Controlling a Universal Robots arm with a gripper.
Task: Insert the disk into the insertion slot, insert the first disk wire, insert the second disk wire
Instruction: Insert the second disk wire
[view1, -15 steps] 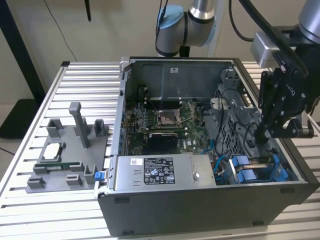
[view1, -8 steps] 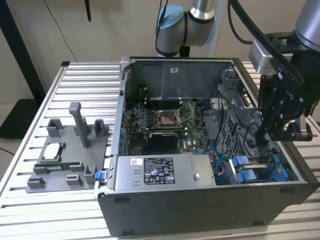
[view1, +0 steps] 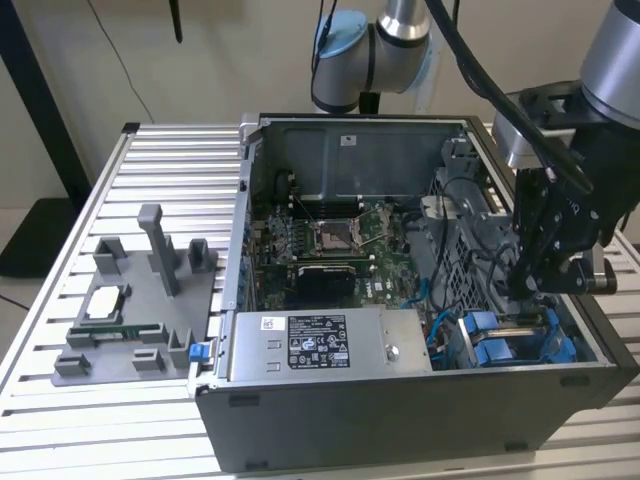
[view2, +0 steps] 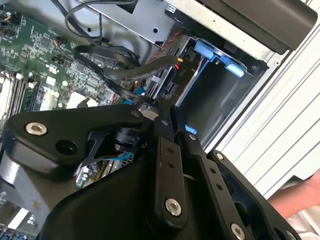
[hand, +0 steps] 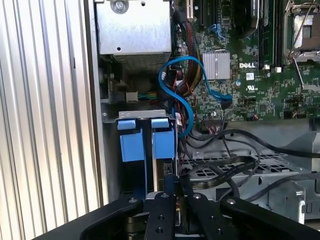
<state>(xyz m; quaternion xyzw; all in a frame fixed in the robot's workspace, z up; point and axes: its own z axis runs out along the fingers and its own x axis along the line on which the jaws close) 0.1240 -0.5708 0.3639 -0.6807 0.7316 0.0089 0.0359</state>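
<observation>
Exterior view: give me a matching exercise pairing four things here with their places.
1. tool
2. power-supply box
3. grey fixture block
4. motherboard

A. on the slatted table, at the exterior view's left
B. along the case's near wall
C. over the blue carriers, at the exterior view's right
D. on the case floor, mid-case

Pairs: 1-C, 2-B, 3-A, 4-D

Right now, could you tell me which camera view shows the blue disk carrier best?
The first wrist view: the disk shows its blue carrier tabs upright in the drive cage, just ahead of the gripper. The exterior view shows it just below the gripper. The second wrist view catches blue tabs at the bay's edge.
</observation>
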